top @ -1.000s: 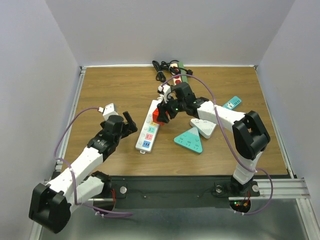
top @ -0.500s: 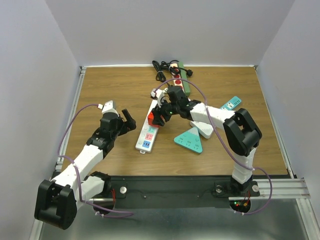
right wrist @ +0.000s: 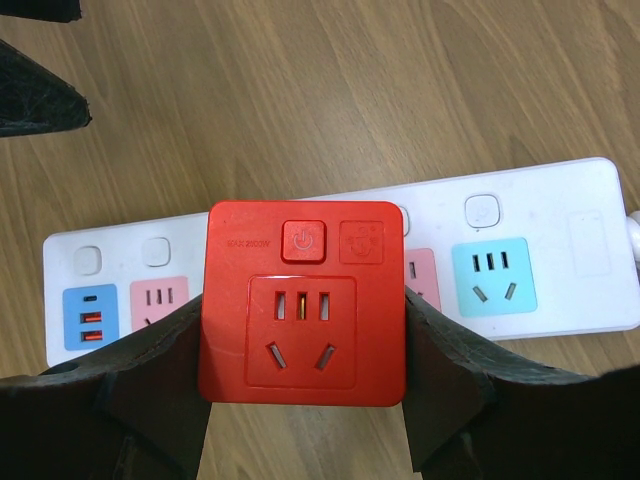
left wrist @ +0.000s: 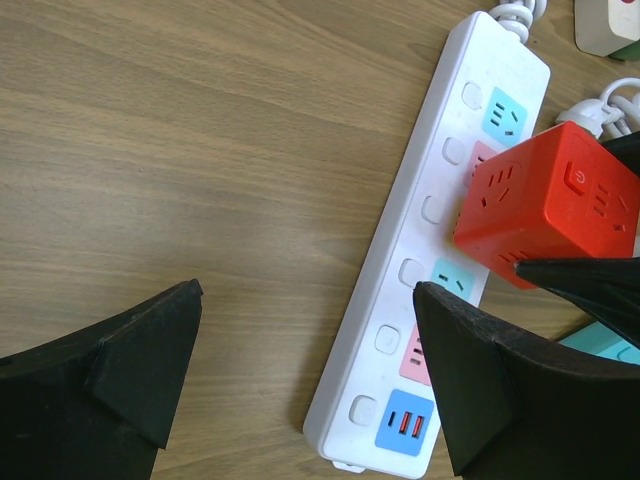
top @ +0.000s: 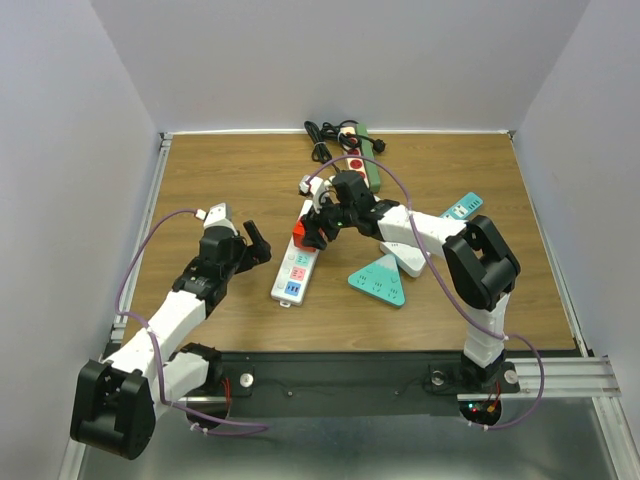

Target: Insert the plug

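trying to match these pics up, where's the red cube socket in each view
Top external: the red cube socket is near the centre, over the far half of the white power strip.
Left wrist: right of centre, tilted over the strip.
Right wrist: dead centre, face-on between the jaws.
Shared landmark: the strip's blue USB block.

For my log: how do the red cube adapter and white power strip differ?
The red plastic cube adapter is compact and square; the long white plastic power strip is a slim bar. The adapter is clamped in the right claw over the strip; the strip lies flat on the wooden table. Both have socket faces.
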`<control>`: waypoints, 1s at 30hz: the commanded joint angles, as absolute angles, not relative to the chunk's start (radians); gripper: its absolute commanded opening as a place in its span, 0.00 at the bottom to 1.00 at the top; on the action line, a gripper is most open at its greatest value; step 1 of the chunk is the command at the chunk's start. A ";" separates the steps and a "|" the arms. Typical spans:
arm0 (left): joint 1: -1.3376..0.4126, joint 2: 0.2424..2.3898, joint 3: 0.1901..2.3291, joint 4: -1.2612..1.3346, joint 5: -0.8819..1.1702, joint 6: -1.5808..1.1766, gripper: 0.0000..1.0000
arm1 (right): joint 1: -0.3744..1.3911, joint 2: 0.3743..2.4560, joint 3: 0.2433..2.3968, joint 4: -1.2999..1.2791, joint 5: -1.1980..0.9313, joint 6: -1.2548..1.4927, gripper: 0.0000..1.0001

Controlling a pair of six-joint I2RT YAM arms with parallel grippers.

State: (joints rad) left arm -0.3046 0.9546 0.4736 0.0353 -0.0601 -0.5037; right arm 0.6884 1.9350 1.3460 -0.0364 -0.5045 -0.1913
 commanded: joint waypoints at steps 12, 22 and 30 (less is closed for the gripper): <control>-0.279 0.943 0.469 0.072 -0.043 -0.471 0.99 | 0.706 1.945 1.368 0.041 -0.522 -0.224 0.00; -0.278 0.942 0.466 0.075 -0.037 -0.468 0.99 | 0.713 1.954 1.335 0.041 -0.491 -0.238 0.00; -0.278 0.939 0.462 0.074 -0.035 -0.466 0.99 | 0.715 1.964 1.309 0.041 -0.465 -0.247 0.00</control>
State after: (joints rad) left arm -0.2840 0.9543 0.4713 0.0410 -0.0422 -0.4862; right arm 0.7021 1.9457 1.3312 -0.0032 -0.4934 -0.2276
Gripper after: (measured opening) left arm 0.986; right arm 0.677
